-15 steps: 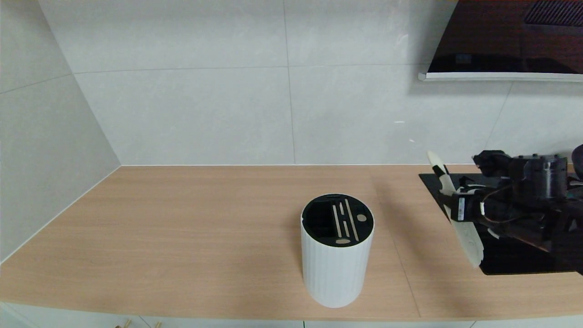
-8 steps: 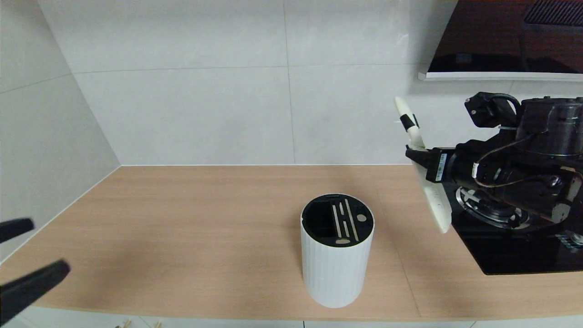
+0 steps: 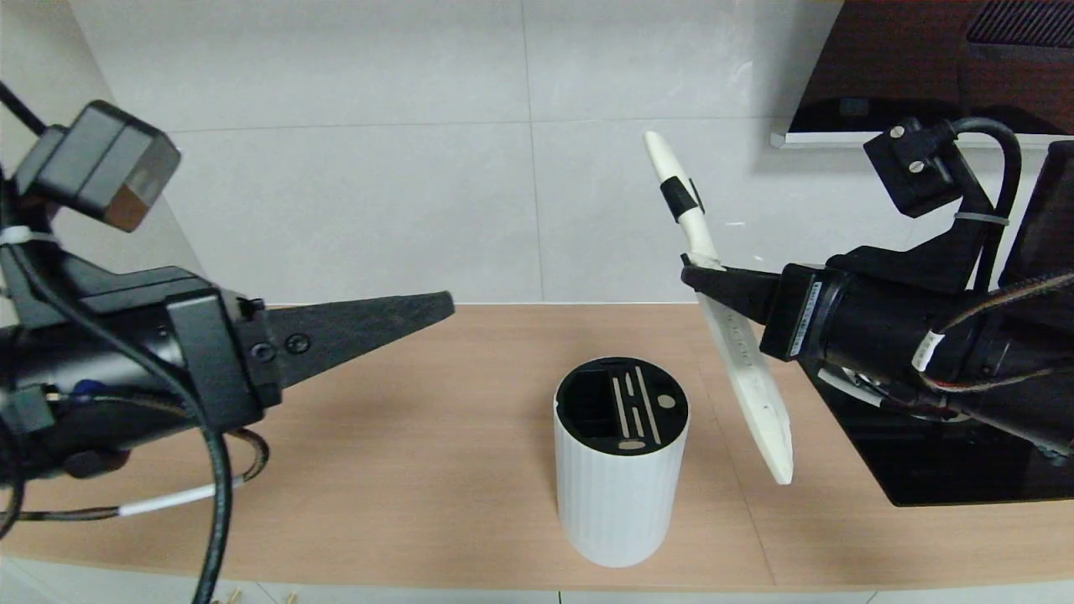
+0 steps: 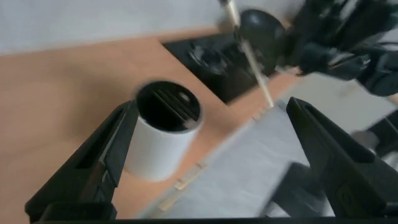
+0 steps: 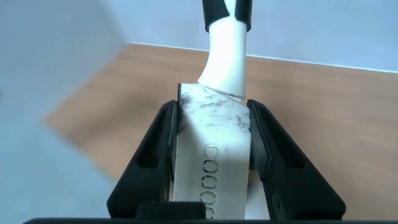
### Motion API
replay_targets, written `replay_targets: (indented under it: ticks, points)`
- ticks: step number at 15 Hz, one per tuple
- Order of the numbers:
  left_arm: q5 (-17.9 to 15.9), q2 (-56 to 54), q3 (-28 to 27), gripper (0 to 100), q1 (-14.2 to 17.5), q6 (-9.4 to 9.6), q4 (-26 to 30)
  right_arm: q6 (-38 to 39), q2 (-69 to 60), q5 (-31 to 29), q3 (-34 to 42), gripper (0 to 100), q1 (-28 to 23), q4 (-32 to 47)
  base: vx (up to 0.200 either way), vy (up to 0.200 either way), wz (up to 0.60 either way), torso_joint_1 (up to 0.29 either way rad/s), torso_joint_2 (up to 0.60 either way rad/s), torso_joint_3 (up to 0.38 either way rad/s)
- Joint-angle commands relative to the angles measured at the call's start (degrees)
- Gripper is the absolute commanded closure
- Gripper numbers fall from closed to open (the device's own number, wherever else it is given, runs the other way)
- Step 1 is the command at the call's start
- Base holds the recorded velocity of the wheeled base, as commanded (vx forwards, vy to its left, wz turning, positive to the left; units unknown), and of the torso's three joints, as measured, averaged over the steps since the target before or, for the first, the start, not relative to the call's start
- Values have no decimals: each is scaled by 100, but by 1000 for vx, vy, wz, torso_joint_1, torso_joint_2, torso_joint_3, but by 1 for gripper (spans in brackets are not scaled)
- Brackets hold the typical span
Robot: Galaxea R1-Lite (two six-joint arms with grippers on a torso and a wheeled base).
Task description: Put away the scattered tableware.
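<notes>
Right jaws carried knife (image 3: 755, 394) toward holder (image 3: 619, 486); left jaws swung in.

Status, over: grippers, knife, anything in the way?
Right gripper shut on knife, tilted, aloft right of holder. Left gripper open, empty. Holder top unobstructed.

My head camera looks down across the surface (image 3: 403, 453) toward the wall (image 3: 377, 210). The left wrist camera shares its white holder (image 4: 163, 140); the right one sits close against the knife (image 5: 214, 155).
</notes>
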Motion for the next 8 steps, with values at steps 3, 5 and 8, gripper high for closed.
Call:
replay_targets:
  ticks: [3,5,8]
  points:
    - [522,1410,73,0,-817,-906,-1477,148,248,12,42,100,503,-39,0,0,0,0,0,0]
    - [1023,1858,82,0,-1010,-1073,-2216,201,424,-23,77,100,811,-47,0,0,0,0,0,0]
    - [1199,2025,99,0,-1195,-1126,-2585,184,450,-32,183,100,1066,-47,0,0,0,0,0,0]
